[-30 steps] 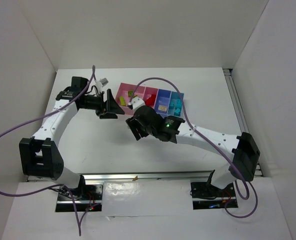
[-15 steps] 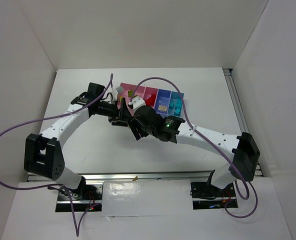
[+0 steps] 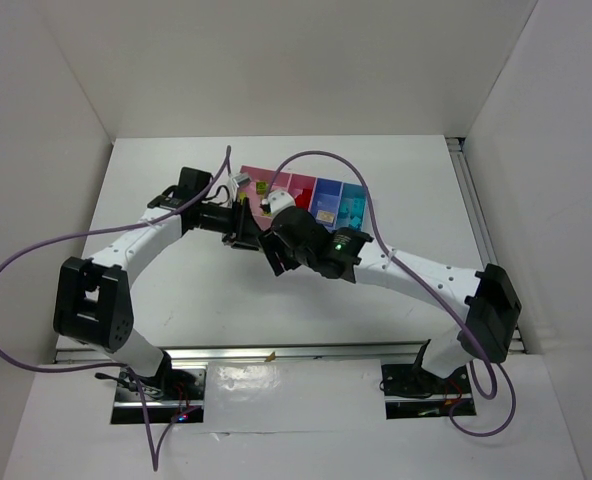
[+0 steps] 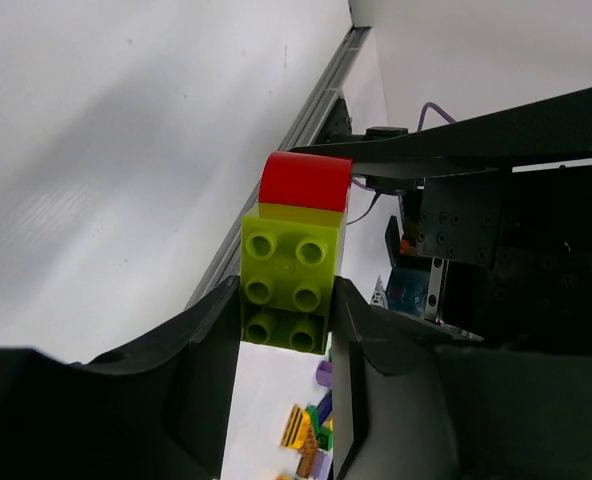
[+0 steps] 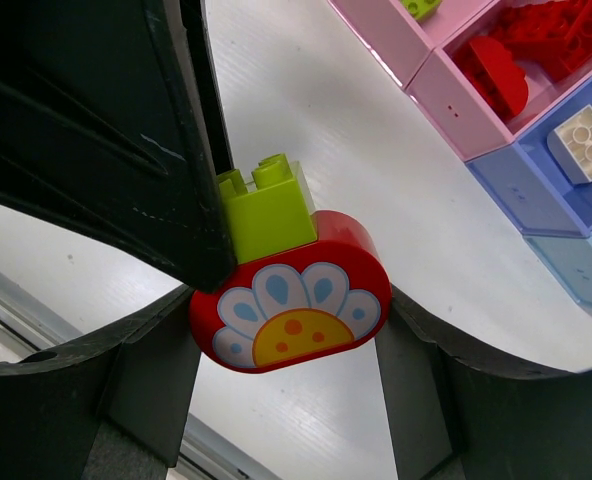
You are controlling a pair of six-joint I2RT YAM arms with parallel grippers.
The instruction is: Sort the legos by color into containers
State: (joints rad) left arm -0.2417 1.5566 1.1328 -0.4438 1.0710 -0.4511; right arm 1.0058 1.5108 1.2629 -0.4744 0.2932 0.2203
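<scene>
A lime green lego point(image 4: 288, 290) is stuck to a red rounded lego point(image 5: 291, 310) with a flower print. They hang between both arms above the table. My left gripper point(image 4: 286, 315) is shut on the lime brick's sides. My right gripper point(image 5: 291, 325) is shut on the red brick, whose ends touch both fingers. In the top view the two grippers meet just in front of the containers point(image 3: 276, 180). One pink bin holds a lime lego point(image 5: 421, 8), the other pink bin holds red legos point(image 5: 516, 60). The blue bin point(image 5: 536, 180) holds a cream brick, and the light blue bin point(image 3: 353, 208) holds teal legos.
A few small yellow, purple and green pieces point(image 4: 311, 435) lie beyond the near edge of the white table. A metal rail point(image 3: 276, 352) runs along the near edge. White walls enclose the table on three sides.
My left arm swung right from beside the bins to the right gripper. Its jaws closed on the lime brick. The right gripper kept its hold and barely moved.
</scene>
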